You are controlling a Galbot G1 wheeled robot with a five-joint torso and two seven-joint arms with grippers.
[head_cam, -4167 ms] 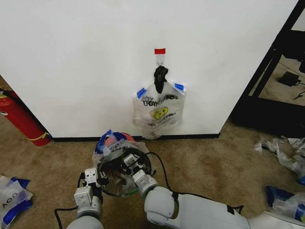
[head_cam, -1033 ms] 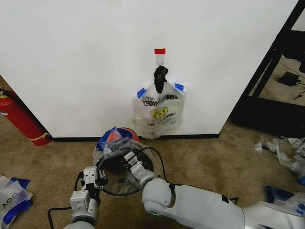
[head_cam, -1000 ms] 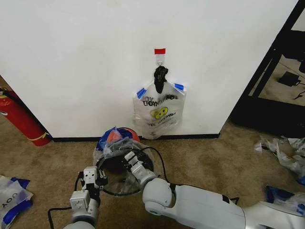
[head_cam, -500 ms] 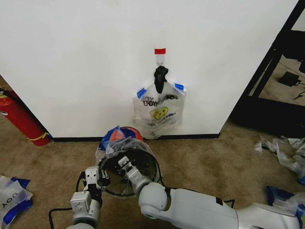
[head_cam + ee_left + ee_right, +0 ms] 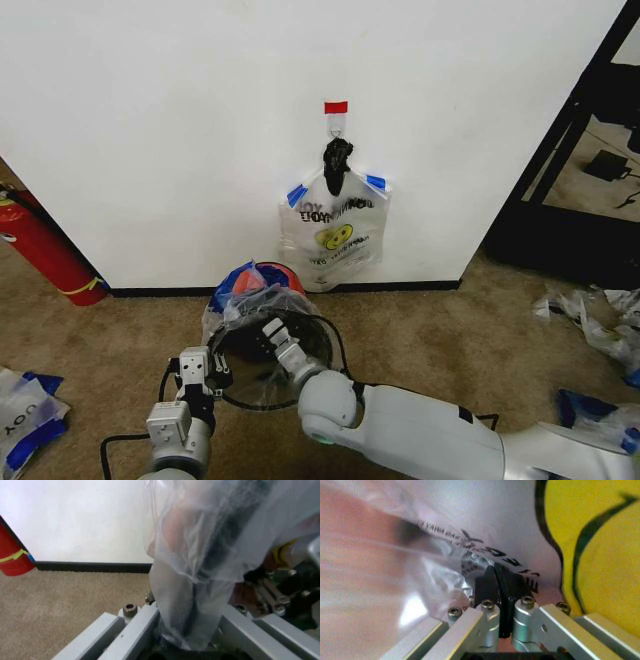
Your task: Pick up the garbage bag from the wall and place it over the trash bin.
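Note:
A translucent garbage bag (image 5: 245, 305) with blue handle tops lies draped over the small dark trash bin (image 5: 300, 352), whose red base (image 5: 265, 272) points at the white wall (image 5: 150, 120). My left gripper (image 5: 212, 376) is shut on the bag's plastic (image 5: 195, 577) at the bin's near-left rim. My right gripper (image 5: 273, 335) is inside the bin's mouth, its black pads (image 5: 490, 585) pressed together on the film beside the yellow smiley face (image 5: 590, 543). A second such bag (image 5: 335, 235) hangs from the hook (image 5: 337, 125) under the red tape (image 5: 335, 106).
A red fire extinguisher (image 5: 45, 250) leans at the left by the black baseboard (image 5: 90, 567). Loose whitish-blue bags lie on the carpet at left (image 5: 25, 415) and right (image 5: 600, 320). A black frame (image 5: 570, 130) stands at the right. A black knotted lump (image 5: 336, 160) tops the hanging bag.
My right gripper has shifted slightly right and toward the wall inside the bin's mouth, pulling the bag's film with it. The left gripper has risen a little.

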